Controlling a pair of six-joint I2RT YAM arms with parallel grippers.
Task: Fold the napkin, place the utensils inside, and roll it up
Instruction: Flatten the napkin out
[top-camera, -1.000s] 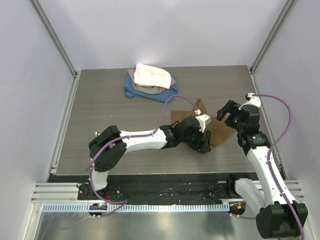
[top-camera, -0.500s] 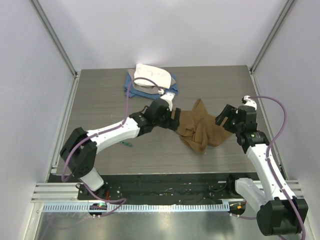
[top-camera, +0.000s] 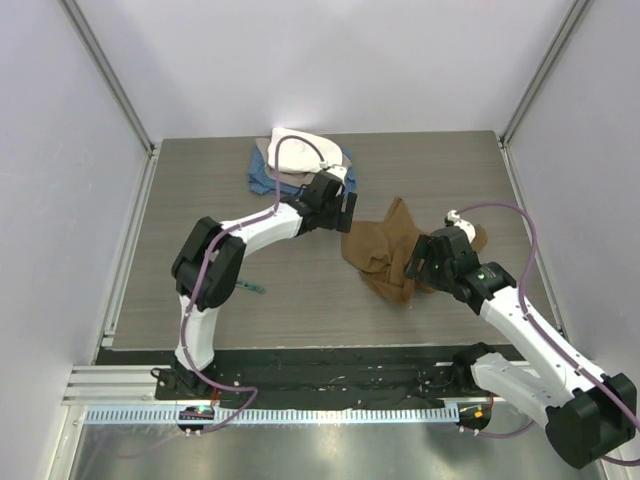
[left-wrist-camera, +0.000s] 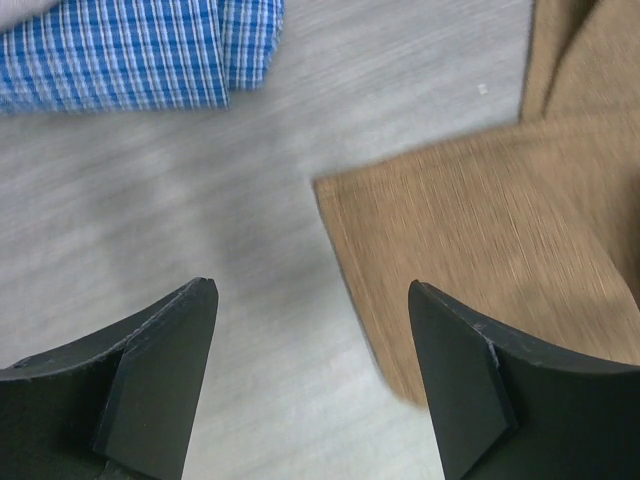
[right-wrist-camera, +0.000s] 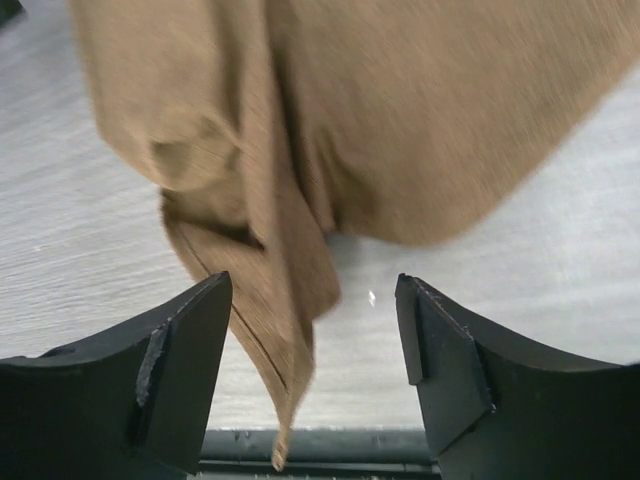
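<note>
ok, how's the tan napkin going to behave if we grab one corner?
Probably floppy: the napkin lies crumpled in soft folds, so a lifted corner should drape. Likely light: its flat edge looks thin in the left wrist view. Pushing would probably bunch it rather than slide it.

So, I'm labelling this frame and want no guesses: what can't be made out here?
- Spoon: top view, only a sliver of green handle beside the left arm; bowl unseen.
- Napkin: top view, part lies under the right arm; both wrist views blurred and cropped.
- Blue cloth: mostly under the white cloth; cut by the left wrist view's top edge.
</note>
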